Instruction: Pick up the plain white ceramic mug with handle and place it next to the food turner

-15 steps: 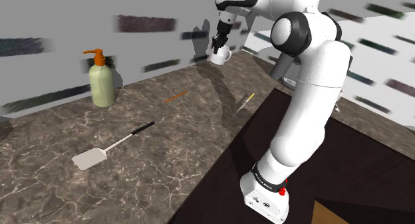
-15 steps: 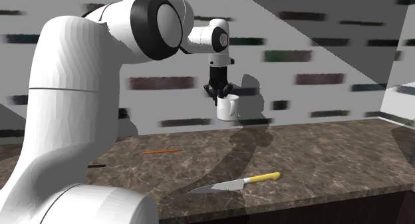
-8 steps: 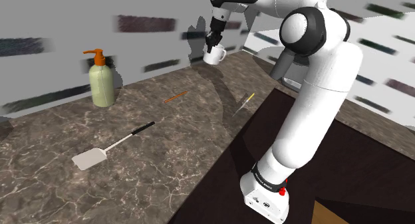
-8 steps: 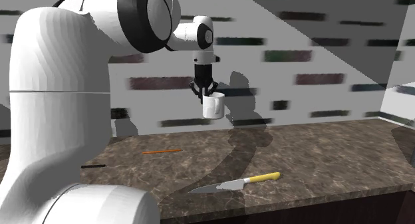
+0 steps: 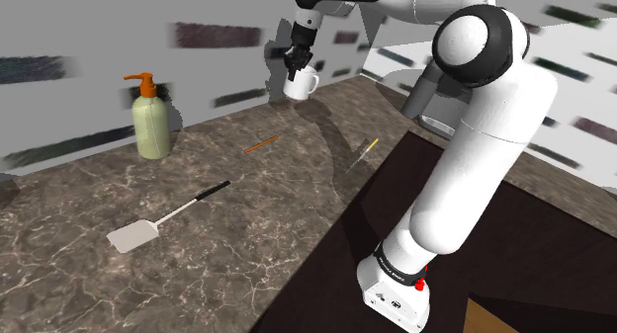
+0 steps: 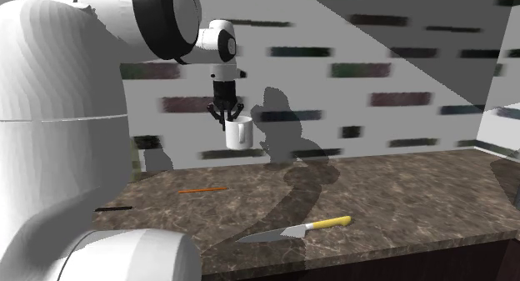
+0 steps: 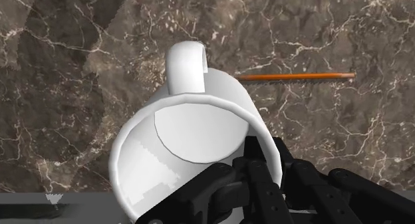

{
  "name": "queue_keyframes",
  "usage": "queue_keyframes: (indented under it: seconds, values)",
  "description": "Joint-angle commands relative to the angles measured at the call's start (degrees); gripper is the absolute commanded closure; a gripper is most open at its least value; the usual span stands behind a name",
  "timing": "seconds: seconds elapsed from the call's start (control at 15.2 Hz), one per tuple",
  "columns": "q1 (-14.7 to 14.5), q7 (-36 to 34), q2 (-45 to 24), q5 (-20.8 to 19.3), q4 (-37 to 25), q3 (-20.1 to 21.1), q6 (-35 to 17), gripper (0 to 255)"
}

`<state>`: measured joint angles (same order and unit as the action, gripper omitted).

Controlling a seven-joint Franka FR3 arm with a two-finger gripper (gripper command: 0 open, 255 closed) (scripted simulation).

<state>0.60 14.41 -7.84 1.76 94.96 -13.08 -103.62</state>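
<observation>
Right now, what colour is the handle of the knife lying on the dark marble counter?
Yellow; the knife's handle shows best in the second exterior view.

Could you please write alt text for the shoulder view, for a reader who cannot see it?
The arm's black hand holds a white mug in the air above the back of a dark marbled counter. On it are a food turner, an orange stick, a knife and a green soap dispenser.

Five loose things are showing, one of each kind: one mug, one turner, one soap bottle, one pencil, one knife. One counter is carrying four of them; one arm is reaching over.
</observation>
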Motion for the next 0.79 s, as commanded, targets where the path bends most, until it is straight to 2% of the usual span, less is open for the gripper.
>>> queue_keyframes:
  seconds: [0.0, 0.73]
  values:
    - [-1.71, -3.02, 1.2, -0.48, 1.43, 1.18, -0.34, 255]
    - [-9.74, -17.54, 1.46, -1.52, 1.55, 7.47, -0.24, 255]
